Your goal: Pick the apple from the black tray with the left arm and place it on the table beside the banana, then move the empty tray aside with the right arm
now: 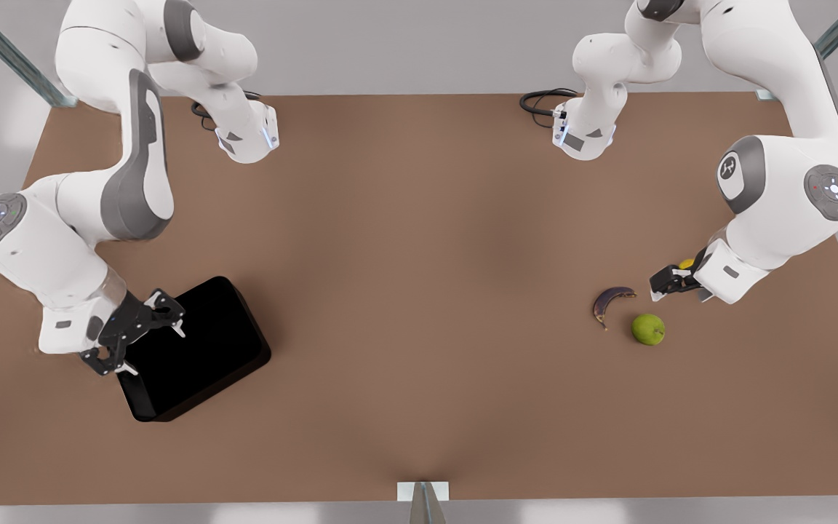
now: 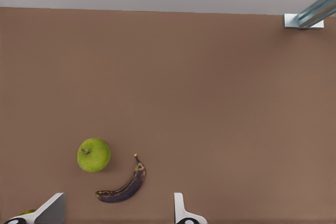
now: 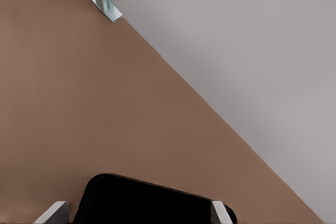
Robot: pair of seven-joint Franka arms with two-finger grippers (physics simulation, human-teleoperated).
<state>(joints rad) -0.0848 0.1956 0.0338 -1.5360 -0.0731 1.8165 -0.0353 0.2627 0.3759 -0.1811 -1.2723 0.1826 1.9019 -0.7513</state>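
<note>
on the surface (image 1: 419,255), apple (image 1: 648,329) sits beside banana (image 1: 610,300), so step 1 looks done. left end effector (image 1: 670,284) open, empty, nearby. right end effector (image 1: 144,336) open astride tray (image 1: 193,348) edge; push left.

Simulated lab: bare table (image 1: 419,218), grey walls

We see two glossy white robot arms with rounded segments, dark grey joint bands and round grey caps carrying small lit dots. Black cables loop at both bases. The right gripper (image 1: 150,338) has black skeletal fingers; the left gripper (image 1: 670,282) is black with pale tips.
</note>
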